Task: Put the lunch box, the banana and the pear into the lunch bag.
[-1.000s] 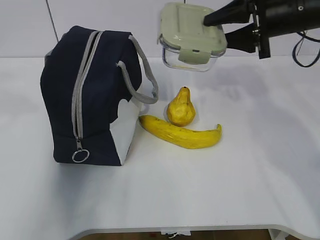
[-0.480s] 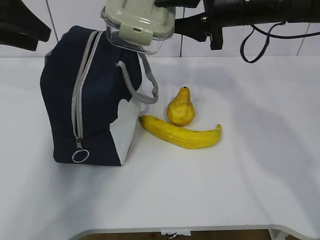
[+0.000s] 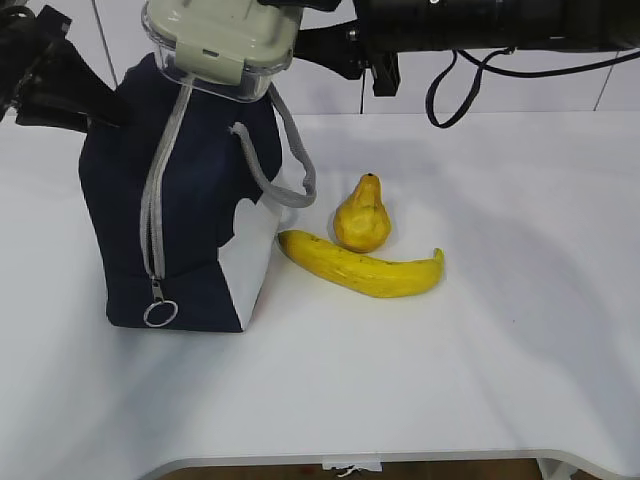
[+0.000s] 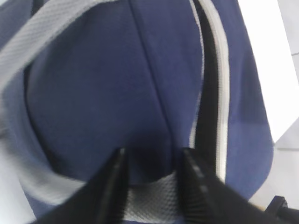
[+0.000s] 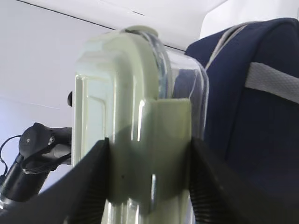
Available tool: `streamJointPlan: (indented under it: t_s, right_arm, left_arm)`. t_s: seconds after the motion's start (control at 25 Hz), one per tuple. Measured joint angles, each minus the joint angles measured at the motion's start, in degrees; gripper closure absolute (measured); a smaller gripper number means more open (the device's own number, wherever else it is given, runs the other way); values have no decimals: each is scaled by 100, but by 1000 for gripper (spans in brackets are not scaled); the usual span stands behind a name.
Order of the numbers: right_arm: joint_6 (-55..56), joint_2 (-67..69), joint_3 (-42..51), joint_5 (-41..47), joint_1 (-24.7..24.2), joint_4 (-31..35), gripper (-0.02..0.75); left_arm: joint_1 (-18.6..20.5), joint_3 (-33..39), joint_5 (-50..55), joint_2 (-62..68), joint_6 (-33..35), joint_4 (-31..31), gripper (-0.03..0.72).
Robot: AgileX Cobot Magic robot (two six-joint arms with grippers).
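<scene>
Lunch box [image 3: 218, 42]: clamped in the right gripper [image 5: 148, 177], carried from beyond the fruit to just above the lunch bag [image 3: 180, 200], ready to lower once the zipper gap admits it. Left gripper [image 4: 152, 179] now at the bag's top, narrowing onto fabric; actual hold unclear. Banana [image 3: 362, 265] and pear [image 3: 362, 215] unpacked on white counter [image 3: 480, 350]; pale wall behind.

A white table [image 3: 480, 380] with a rounded front edge stands against a plain pale wall [image 3: 620, 95]
</scene>
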Motion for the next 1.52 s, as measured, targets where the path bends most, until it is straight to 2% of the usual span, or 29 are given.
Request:
streamJointPlan:
  t_s: [0.12,0.2,0.36,0.6,0.84,1.08,1.24,1.52]
  right_arm:
    - [-98,0,0,-142,92,46,362]
    - [-172,0,8,-216,165,52,362]
    - [-374,0,8,-319,325,20,362]
    - [-434,110,8,-628,350,-523,362]
    - [-434,245,8,-1227,350,-1537,362]
    - [-423,392,8,-1489,415,-1556,363]
    - [-414,594,8,-1525,679,-1522,363]
    - [-414,1007,-223,-1283,1027,-1088,363]
  left_arm:
    - [0,-9,102,0,144,-8,617]
    - [0,-9,117,0,214,-8,667]
    - [0,-9,120,0,246,-8,674]
    - [0,-9,129,0,255,-8,675]
    - [0,-55,147,0,255,-8,675]
    - [0,-59,182,-35,259,-66,676]
    - [0,-59,182,-35,273,-237,676]
    - [0,-59,186,-35,366,-351,676]
